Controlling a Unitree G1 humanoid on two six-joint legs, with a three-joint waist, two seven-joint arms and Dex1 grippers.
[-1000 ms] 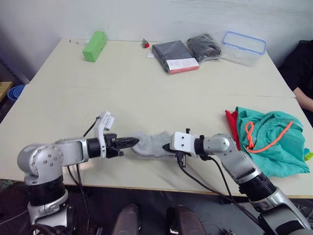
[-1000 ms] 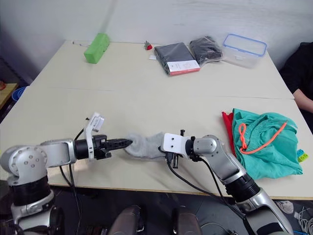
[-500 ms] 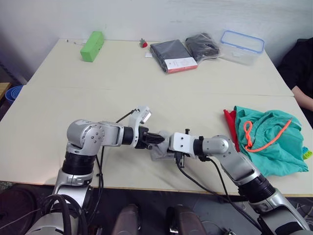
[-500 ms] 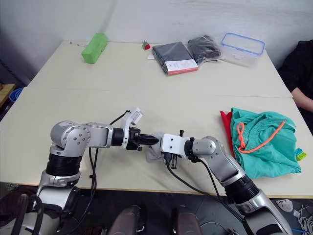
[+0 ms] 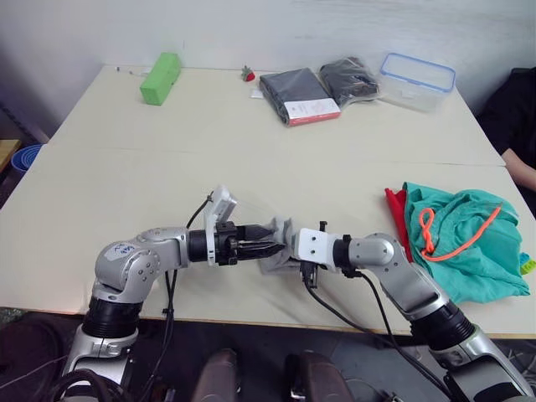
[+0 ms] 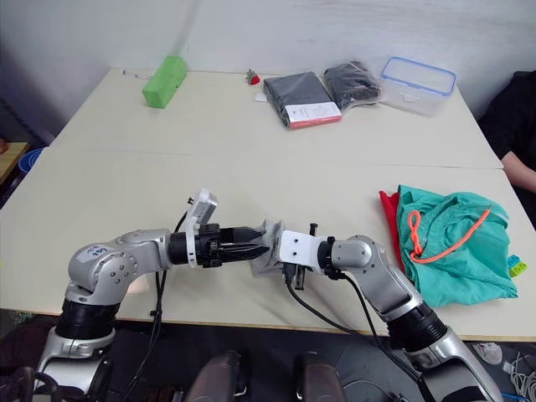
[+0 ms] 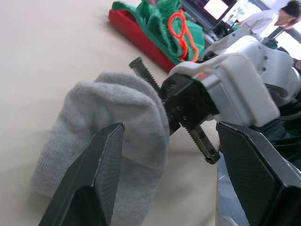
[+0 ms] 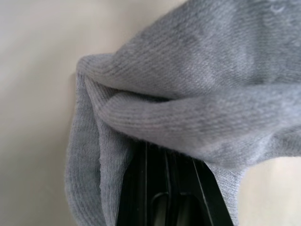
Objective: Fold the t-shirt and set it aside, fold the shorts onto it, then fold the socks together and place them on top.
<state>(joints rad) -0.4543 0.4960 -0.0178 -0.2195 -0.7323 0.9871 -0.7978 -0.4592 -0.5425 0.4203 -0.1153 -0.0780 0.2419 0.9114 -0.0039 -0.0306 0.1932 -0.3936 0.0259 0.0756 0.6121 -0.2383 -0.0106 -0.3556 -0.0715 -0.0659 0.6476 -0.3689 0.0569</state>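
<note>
Between your two grippers, at the near edge of the table (image 5: 126,159): the socks (image 5: 278,248), grey, now bunched into a short doubled wad. A second ago they lay stretched flat between the grippers with your left arm reaching from far out; since then the left gripper (image 7: 160,155) has swung in beside the right gripper (image 5: 280,251), carrying the free end over onto the held end. Left gripper: fingers spread apart in the wrist view, one finger (image 7: 96,179) against the sock's outer face, nothing pinched, so you appear to have just let go. Right gripper: fingers together and clamped on the fold, cloth draped over them in its wrist view. Reading: the sock fold looks made, or nearly so. Well beyond the right gripper on its outer side: the shorts (image 5: 469,243), teal, orange drawstring on top, loosely heaped over the t-shirt (image 5: 394,209), of which you see a red edge. Both already stacked, though the shorts look rumpled. Remaining for you, by my judgement: carry the wad across with the right gripper and set it on the shorts. Risk: the fold springing open once released.
</note>
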